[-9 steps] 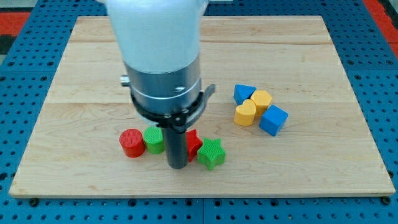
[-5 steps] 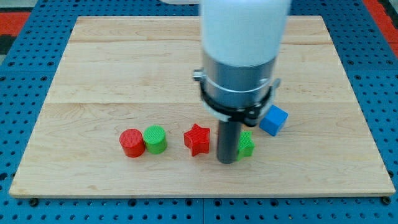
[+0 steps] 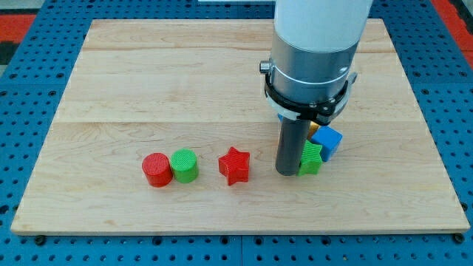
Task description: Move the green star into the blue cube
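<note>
- A robotics lab bench, set up for a pushing test.
- A pale wooden board point(image 3: 148, 89) lies flat as the work surface, with plank seams running left to right.
- Under it, on all sides, is a blue perforated plate point(image 3: 22, 111) with a regular grid of holes, the kind used to fix rigs.
- A red perforated patch point(image 3: 15, 18) shows at the far left corner.
- A white and metal robot arm point(image 3: 314, 52) stands over the board's right half.
- Small plastic blocks, such as a red star point(image 3: 235, 165), lie near the front edge.
</note>
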Controlling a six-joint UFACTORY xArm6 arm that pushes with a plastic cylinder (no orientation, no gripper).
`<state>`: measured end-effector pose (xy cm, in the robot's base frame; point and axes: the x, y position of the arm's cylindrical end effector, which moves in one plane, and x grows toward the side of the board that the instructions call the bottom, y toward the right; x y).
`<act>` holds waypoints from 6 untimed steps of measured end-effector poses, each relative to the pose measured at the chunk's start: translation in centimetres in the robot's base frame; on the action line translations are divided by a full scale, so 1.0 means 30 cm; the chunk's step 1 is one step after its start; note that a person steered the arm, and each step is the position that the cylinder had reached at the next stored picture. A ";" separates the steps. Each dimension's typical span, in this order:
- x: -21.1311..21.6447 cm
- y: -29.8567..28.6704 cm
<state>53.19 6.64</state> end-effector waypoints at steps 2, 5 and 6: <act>0.000 0.135; 0.017 0.255; 0.017 0.209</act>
